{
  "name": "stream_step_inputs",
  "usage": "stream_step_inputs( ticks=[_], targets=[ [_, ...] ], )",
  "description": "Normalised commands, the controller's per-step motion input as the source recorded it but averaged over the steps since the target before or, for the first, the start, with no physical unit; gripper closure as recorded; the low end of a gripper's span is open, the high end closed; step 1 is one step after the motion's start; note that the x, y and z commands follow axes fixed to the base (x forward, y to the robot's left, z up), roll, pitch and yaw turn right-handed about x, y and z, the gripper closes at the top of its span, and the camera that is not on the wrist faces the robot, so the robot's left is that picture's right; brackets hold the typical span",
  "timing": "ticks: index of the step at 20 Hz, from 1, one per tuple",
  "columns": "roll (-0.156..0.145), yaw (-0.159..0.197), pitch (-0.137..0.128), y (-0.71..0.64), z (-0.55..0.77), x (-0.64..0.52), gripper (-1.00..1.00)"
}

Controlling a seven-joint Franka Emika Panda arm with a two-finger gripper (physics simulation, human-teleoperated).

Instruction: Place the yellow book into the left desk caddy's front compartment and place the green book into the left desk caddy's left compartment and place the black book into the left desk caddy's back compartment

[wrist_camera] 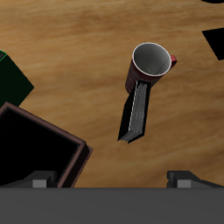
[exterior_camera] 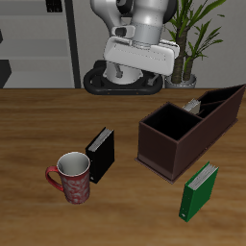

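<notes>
My gripper (exterior_camera: 142, 69) hangs high over the back of the table, open, with nothing between its fingers (wrist_camera: 39, 181). The black book (exterior_camera: 101, 154) (wrist_camera: 136, 114) stands upright beside a red mug. The green book (exterior_camera: 199, 190) (wrist_camera: 12, 80) stands upright near the table's front edge, in front of the desk caddy (exterior_camera: 171, 154) (wrist_camera: 77, 150). The caddy is a dark maroon box with a large square section that holds nothing. The yellow book (exterior_camera: 196, 104), small with pale striped edges, leans inside one of the caddy's narrow sections farther back.
A red mug (exterior_camera: 72, 178) (wrist_camera: 151, 63) stands close to the black book, on the side nearer the front edge. The robot's dark base plate (exterior_camera: 120, 82) and a potted plant (exterior_camera: 192, 38) are at the back.
</notes>
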Motion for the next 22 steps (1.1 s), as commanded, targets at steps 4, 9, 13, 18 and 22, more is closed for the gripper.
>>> stream_step_inputs(
  ticks=[4, 9, 13, 18, 22],
  targets=[
    [-0.033, 0.0, 0.007, -0.05, 0.02, 0.07, -1.0],
    [-0.029, 0.0, -0.001, 0.05, 0.11, 0.11, -1.0],
    [-0.031, -0.003, -0.014, 0.18, 0.21, 0.12, -1.0],
    [0.008, 0.005, -0.022, 0.4, 0.27, 0.15, -1.0],
    [0.014, 0.0, -0.007, 0.34, 0.2, 0.28, -1.0]
  ],
)
